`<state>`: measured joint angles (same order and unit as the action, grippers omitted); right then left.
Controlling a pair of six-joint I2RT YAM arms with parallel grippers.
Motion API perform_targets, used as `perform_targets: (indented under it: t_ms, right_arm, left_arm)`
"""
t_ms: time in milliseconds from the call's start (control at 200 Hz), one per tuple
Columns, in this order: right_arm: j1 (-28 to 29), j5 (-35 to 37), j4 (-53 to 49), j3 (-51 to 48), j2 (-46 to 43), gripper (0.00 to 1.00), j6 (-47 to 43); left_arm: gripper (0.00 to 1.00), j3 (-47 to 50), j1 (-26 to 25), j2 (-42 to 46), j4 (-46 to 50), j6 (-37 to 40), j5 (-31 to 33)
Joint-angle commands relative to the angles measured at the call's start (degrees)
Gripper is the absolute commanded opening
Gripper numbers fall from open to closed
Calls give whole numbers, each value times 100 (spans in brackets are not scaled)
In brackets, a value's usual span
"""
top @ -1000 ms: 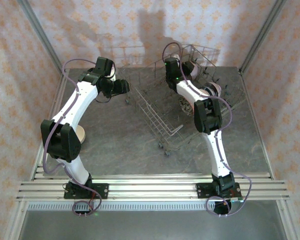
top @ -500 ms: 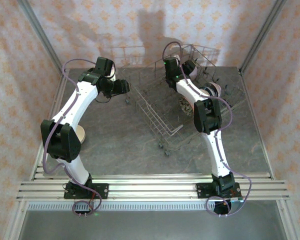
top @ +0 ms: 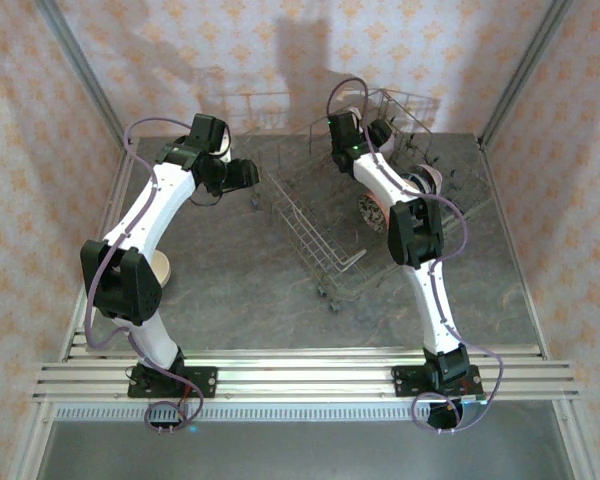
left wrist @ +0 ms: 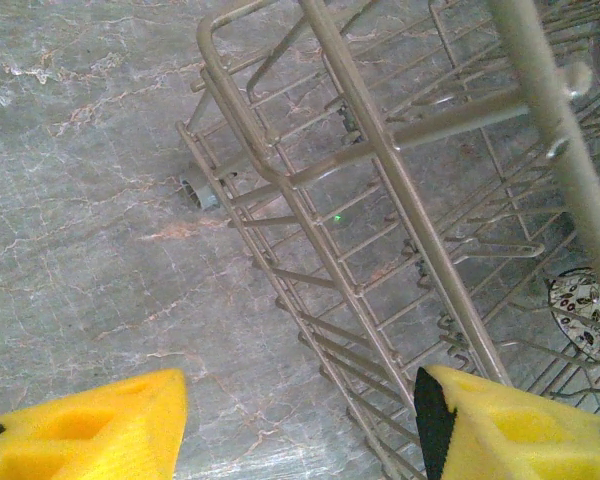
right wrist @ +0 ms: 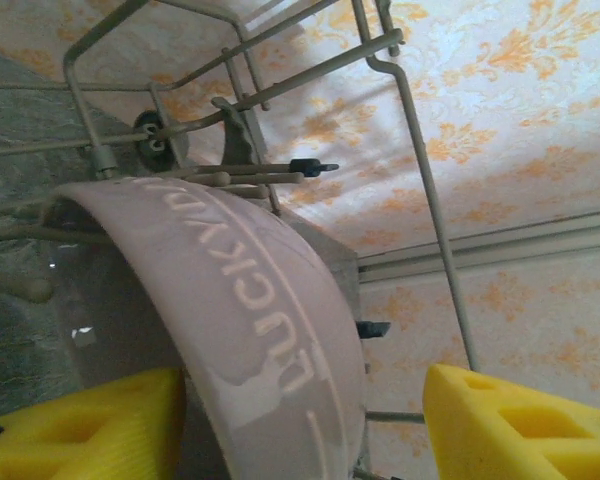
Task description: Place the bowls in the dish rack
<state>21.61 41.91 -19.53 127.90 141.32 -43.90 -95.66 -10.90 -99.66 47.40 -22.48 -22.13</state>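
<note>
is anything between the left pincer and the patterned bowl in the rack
Yes: the dish rack itself. Its wire side wall runs between them. The left pincer hangs open outside that wall, and the patterned bowl sits inside the rack, seen through the wires.

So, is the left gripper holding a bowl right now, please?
No, the left gripper is open over the table at the dish rack's edge, with no bowl between its fingers.

One dish rack (top: 305,240) is seen. Four bowls are counted: one mauve bowl (right wrist: 250,300), one patterned bowl (top: 370,212), one pale pink bowl (top: 427,180) and one cream bowl (top: 161,268). Two robot arms are seen: left arm (top: 150,215), right arm (top: 425,270).
</note>
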Motion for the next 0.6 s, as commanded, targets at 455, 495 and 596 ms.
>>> perform_targets:
  t_ms: [455, 495, 596]
  right_arm:
    - [133, -1111, -1520, 932, -847, 66, 1413]
    - [144, -1201, -1653, 1053, -906, 66, 1517]
    - [153, -1405, -1922, 1192, -1114, 66, 1745]
  left_arm:
    - [63, -279, -25, 328, 248, -201, -34]
    - [63, -287, -24, 357, 245, -225, -20]
    - [63, -285, -21, 411, 222, -305, -24]
